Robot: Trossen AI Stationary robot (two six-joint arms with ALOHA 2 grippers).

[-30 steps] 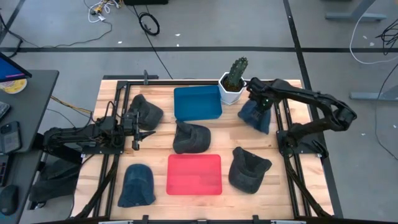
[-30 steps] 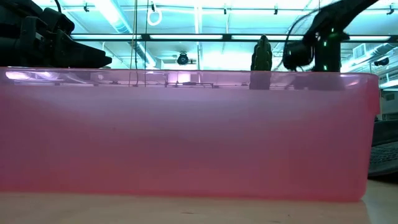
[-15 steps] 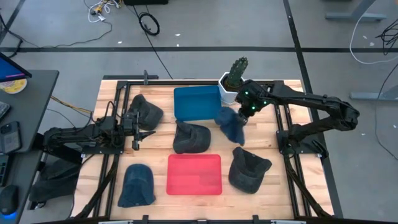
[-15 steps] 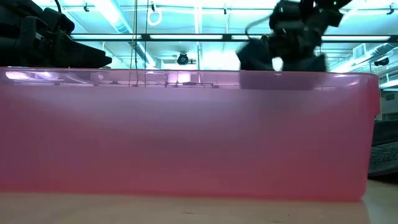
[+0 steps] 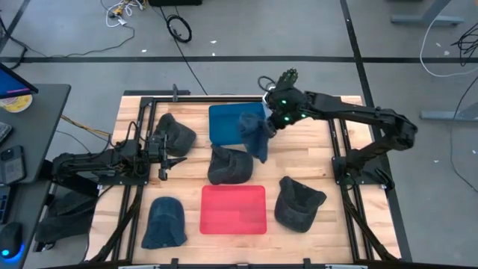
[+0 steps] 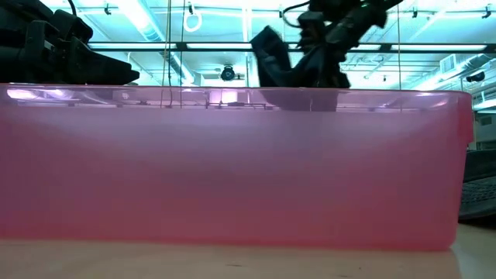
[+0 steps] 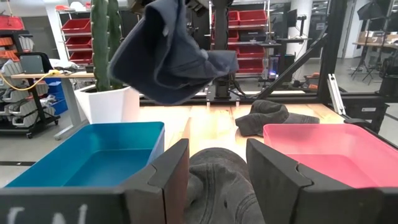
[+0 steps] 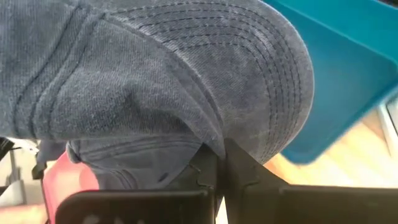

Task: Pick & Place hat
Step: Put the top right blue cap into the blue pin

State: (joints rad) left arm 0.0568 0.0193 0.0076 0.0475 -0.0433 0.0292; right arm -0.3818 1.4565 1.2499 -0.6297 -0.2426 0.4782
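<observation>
A blue-grey hat point(image 5: 254, 138) hangs in the air over the right edge of the blue tray point(image 5: 228, 123), and my right gripper point(image 5: 267, 127) is shut on it. The left wrist view shows the same hat point(image 7: 168, 53) clear above the blue tray point(image 7: 87, 155). In the low view the hat point(image 6: 271, 58) shows above the pink tray wall. My left gripper point(image 5: 166, 155) waits open at the table's left, level, with nothing between its fingers point(image 7: 177, 174); a dark hat point(image 7: 217, 180) lies on the table beyond them. My right gripper pinches the hat's cloth at the edge under the stitched brim point(image 8: 214, 146) between its two shut fingers point(image 8: 239, 171). It comes slanting down from the table's right. The hat is lifted clear and hangs slack below and to the left of the fingers.
A red tray point(image 5: 234, 209) lies near the front middle. Dark hats lie at far left point(image 5: 175, 134), centre point(image 5: 229, 164) and front right point(image 5: 299, 203); a blue hat point(image 5: 164, 222) lies front left. A cactus in a white pot point(image 5: 282, 86) stands behind the right arm.
My right gripper has carried the hat from the far right, beside the cactus pot, up and toward the table's left, to above the blue tray's right edge, tipping nearer to level as it went. The hat has gone from low by the pot to hanging clear. It stays shut.
</observation>
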